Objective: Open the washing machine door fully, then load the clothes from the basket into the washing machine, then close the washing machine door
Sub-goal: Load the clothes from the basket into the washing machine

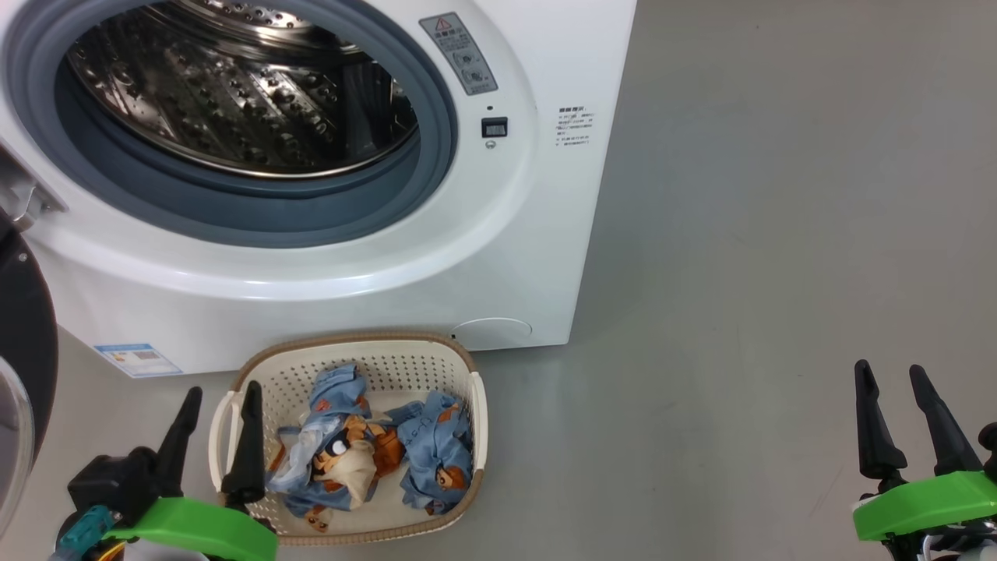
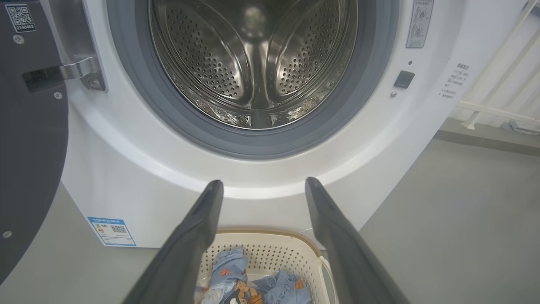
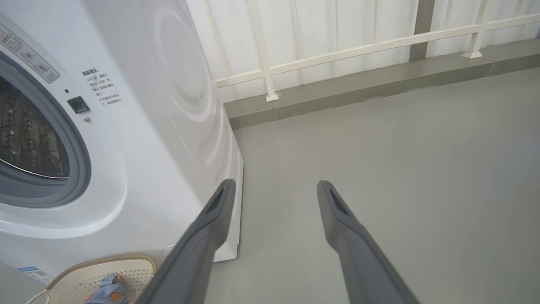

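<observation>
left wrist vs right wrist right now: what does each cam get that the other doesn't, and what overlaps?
Left wrist view's own: the washing machine door standing open at its left, the metal hinge, a straight look into the drum, the open left gripper.
Right wrist view's own: the machine's side panel, the open right gripper over bare floor.
Shared: the washing machine front, part of the drum, a white railing, the basket with clothes in it.
</observation>
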Tool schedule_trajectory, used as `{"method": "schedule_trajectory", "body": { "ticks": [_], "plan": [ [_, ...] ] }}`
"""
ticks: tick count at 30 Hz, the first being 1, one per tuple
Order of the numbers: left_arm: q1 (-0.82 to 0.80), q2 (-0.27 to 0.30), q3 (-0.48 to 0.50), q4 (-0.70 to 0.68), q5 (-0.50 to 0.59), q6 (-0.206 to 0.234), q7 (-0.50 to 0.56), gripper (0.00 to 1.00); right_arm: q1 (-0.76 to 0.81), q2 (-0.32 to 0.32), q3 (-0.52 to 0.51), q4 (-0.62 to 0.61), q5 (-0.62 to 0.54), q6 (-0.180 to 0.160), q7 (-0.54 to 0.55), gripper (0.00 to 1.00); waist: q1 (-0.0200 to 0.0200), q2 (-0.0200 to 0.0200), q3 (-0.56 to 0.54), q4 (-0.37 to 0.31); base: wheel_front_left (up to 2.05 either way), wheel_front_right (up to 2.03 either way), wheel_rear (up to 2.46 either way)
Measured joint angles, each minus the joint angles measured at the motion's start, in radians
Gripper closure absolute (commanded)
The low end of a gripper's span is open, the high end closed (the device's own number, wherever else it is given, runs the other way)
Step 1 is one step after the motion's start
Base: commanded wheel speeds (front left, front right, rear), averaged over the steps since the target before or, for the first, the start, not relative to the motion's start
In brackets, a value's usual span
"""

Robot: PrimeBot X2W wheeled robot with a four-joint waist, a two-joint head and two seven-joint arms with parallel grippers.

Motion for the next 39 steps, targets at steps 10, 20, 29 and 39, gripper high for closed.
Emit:
{"method": "schedule_trajectory", "body": {
  "ticks": [10,20,29,39],
  "plan": [
    [-0.002,-0.003,-0.016,0.025,-0.013,0.0,0.0,0.0,0.0,0.0,0.001,-0.003,0.0,0.0,0.0,0.0,0.0,0.0,0.016,0.008,0.0,0.0,0.0],
    [-0.041,-0.003,-0.047,0.074,-0.027,0.0,0.0,0.0,-0.032,0.007,0.026,-0.012,-0.001,0.0,0.0,0.0,0.0,0.0,0.064,0.013,0.0,0.0,0.0],
    [-0.106,0.001,-0.093,0.162,-0.034,0.0,0.0,0.0,-0.074,0.019,0.035,-0.023,-0.001,0.0,0.0,0.0,0.0,0.0,0.142,0.014,0.0,0.0,0.0],
    [-0.251,0.019,-0.171,0.288,-0.061,0.0,0.001,0.0,-0.14,0.036,0.048,-0.038,-0.008,0.0,0.0,0.0,0.0001,0.0,0.255,0.009,0.0,0.0,0.0]
  ]
}}
